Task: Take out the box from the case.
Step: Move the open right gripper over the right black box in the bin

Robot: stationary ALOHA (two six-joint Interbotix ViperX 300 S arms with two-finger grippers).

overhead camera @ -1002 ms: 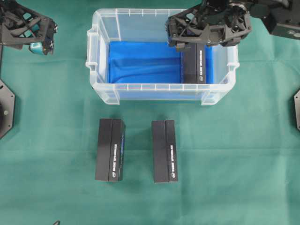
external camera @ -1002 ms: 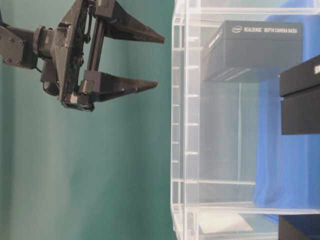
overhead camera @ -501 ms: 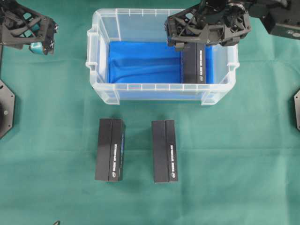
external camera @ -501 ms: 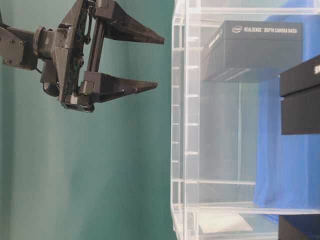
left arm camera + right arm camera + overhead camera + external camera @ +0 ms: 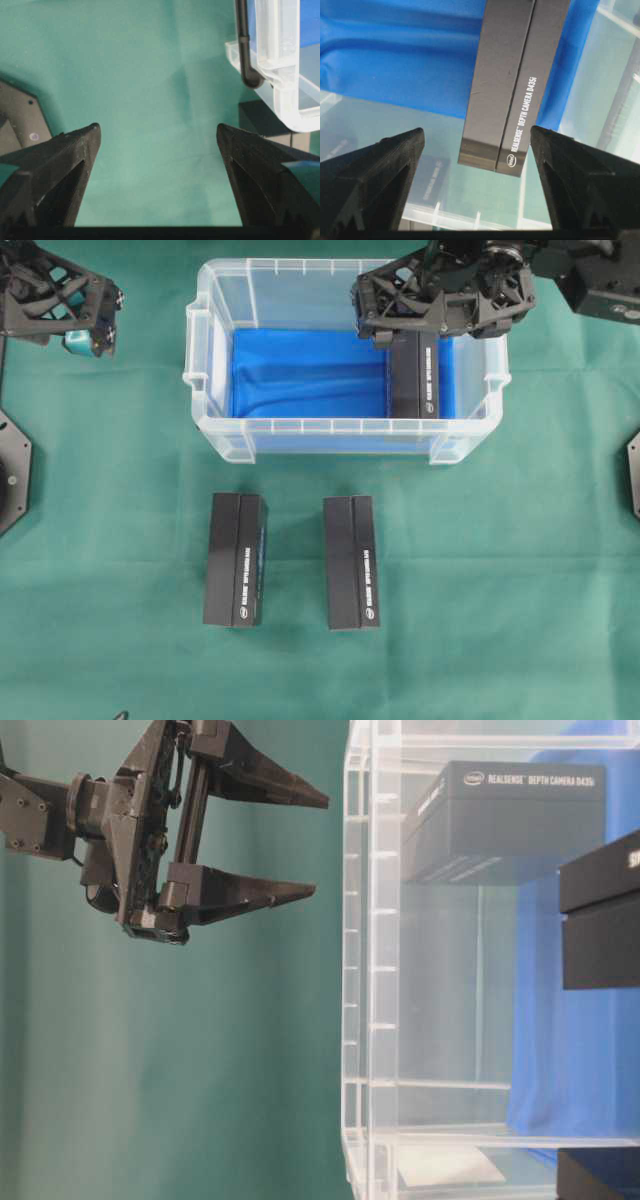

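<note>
Right tool (image 5: 477,142) above box (image 5: 515,85)

- The far end of the RealSense box (image 5: 416,375) inside the case (image 5: 340,425) is hidden beneath the right gripper (image 5: 440,300) in the overhead view.
- Left wrist view: a black box (image 5: 262,120) beyond the left gripper (image 5: 157,145) is partly hidden by the case's rim.
- Left gripper's arm runs off the overhead view's upper-left edge.
</note>
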